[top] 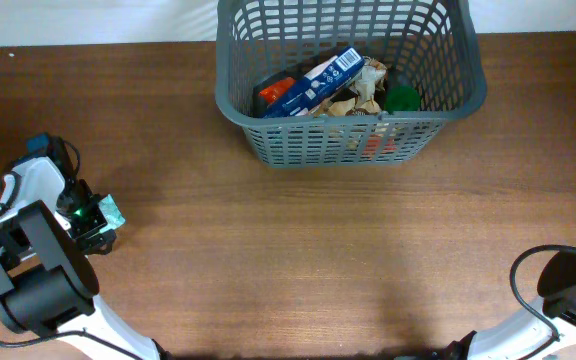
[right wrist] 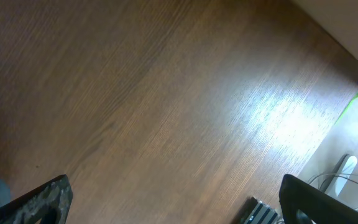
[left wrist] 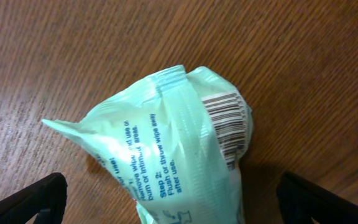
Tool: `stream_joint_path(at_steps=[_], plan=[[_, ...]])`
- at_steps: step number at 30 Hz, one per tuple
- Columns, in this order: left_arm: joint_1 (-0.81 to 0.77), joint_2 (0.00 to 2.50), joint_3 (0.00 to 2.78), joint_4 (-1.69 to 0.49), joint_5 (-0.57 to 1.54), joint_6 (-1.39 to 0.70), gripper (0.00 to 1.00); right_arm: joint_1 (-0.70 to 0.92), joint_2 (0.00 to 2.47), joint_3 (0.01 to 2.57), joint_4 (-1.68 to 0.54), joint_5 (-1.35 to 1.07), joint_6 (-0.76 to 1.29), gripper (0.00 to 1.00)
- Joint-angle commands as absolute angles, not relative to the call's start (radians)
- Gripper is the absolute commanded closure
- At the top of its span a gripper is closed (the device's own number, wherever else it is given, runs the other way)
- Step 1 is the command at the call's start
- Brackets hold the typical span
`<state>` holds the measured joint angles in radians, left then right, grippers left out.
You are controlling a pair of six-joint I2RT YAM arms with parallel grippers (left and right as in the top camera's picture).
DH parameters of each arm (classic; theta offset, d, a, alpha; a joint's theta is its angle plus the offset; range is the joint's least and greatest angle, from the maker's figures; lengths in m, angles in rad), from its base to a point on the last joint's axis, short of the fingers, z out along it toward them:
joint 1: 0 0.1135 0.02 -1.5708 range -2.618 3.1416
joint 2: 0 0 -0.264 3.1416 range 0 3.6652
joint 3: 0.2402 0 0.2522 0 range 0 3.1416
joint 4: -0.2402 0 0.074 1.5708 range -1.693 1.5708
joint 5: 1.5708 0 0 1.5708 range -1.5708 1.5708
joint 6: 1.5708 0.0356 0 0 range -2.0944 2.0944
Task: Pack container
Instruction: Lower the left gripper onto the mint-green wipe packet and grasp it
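The container [top: 258, 135], a dark grey lattice basket, stands at the far middle of the table. It holds a blue box [top: 318, 80], an orange item [top: 273, 90], crumpled beige wrappers [top: 363, 98] and a green item [top: 401, 97]. A mint-green wipes packet [top: 112, 210] lies on the table at the left; it fills the left wrist view [left wrist: 166, 137]. My left gripper [left wrist: 178, 202] is open, one finger on each side of the packet, not touching it. My right gripper [right wrist: 179, 202] is open and empty above bare wood at the front right.
My right arm [top: 568, 290] sits at the table's front right corner. The table's edge, with cables [right wrist: 344, 174] beyond it, shows in the right wrist view. The left arm's base [top: 33, 285] is at the front left.
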<state>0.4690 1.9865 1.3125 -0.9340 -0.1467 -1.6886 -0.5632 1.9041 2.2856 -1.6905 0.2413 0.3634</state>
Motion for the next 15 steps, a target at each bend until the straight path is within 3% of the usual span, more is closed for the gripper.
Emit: stream_joint_path(at_steps=[1, 6, 8, 9, 10, 14, 15], plan=[[0.471, 2.026, 1.308, -0.931, -0.157, -1.696, 0.01, -0.563, 1.905, 2.280, -1.687, 0.242, 0.372, 0.01], [0.469, 2.054, 1.308, -0.927, -0.157, -1.677, 0.00, -0.563, 1.905, 2.280, -1.687, 0.242, 0.372, 0.01], [0.469, 2.054, 1.308, -0.928, -0.155, -1.666, 0.07, -0.563, 1.905, 2.280, -1.687, 0.242, 0.372, 0.01], [0.469, 2.054, 1.308, -0.928, -0.154, -1.666, 0.20, -0.563, 1.905, 2.280, -1.687, 0.242, 0.372, 0.01], [0.469, 2.054, 1.308, -0.928, -0.153, -1.655, 0.52, -0.563, 1.905, 2.280, -1.687, 0.242, 0.372, 0.01], [0.470, 2.054, 1.308, -0.928, -0.118, -1.648, 0.92, -0.563, 1.905, 2.280, -1.687, 0.242, 0.372, 0.01], [0.470, 2.054, 1.308, -0.928, -0.100, -1.648, 0.98, -0.563, 1.905, 2.280, -1.687, 0.242, 0.372, 0.01]])
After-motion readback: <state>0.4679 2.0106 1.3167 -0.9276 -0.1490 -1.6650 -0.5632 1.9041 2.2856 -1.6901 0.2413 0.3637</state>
